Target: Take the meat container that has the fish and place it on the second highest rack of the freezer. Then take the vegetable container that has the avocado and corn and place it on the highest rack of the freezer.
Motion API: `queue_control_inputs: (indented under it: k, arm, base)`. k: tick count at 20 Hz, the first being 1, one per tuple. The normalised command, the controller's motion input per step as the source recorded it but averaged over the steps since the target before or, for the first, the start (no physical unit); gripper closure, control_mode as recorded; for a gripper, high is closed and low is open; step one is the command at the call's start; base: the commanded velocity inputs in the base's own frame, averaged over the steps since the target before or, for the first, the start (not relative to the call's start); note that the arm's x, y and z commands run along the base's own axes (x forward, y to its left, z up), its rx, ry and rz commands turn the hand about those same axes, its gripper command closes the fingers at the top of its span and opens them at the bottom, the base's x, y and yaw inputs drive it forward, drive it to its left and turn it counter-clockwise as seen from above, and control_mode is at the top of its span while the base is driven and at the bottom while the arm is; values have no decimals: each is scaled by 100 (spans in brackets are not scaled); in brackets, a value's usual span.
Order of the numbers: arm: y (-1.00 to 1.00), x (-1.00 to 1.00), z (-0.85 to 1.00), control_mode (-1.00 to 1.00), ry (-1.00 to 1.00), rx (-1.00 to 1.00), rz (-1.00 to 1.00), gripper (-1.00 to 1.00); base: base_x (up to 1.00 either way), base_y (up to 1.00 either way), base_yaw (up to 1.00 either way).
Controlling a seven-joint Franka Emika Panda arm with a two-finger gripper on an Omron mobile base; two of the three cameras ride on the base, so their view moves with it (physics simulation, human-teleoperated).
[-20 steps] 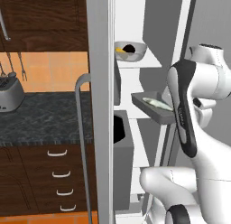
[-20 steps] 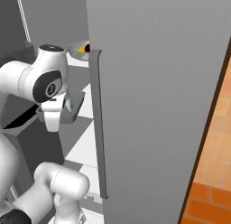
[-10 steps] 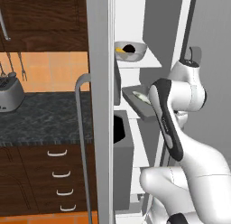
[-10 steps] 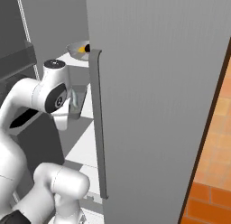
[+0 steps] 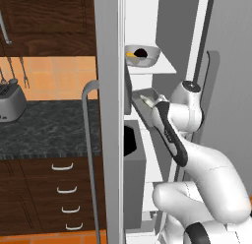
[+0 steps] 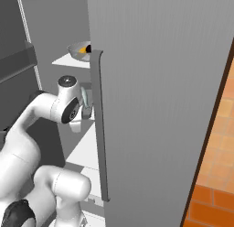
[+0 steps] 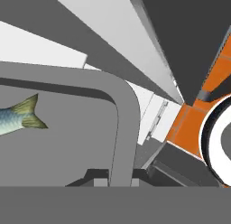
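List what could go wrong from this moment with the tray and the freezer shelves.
1. The gripper pinches only the rim of the meat container, which hangs tilted in the left base view; the fish could slide, or the tray could twist loose.
2. The vegetable container already sits on the shelf just above; lifting the tray too high might knock that shelf.

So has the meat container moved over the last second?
Yes. In the left base view the meat container has risen and gone leftward, deeper into the freezer, nearer the bowl shelf.
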Motion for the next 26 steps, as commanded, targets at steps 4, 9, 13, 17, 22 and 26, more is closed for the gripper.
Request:
queue_control_inputs:
  k: [4, 9, 13, 17, 22, 26]
  arm:
    - [0, 100, -33, -100, 0, 0, 0, 100]
    - [0, 100, -31, -100, 0, 0, 0, 100]
    - [0, 99, -29, -100, 0, 0, 0, 100]
    - [0, 100, -28, -100, 0, 0, 0, 100]
    - [0, 81, -27, -100, -1, 0, 0, -100]
    - [6, -34, 11, -100, -33, 0, 0, -100]
  base:
    - [0, 0, 0]
    - [0, 0, 0]
    - [0, 0, 0]
    - [0, 0, 0]
    - [0, 0, 0]
    - [0, 0, 0]
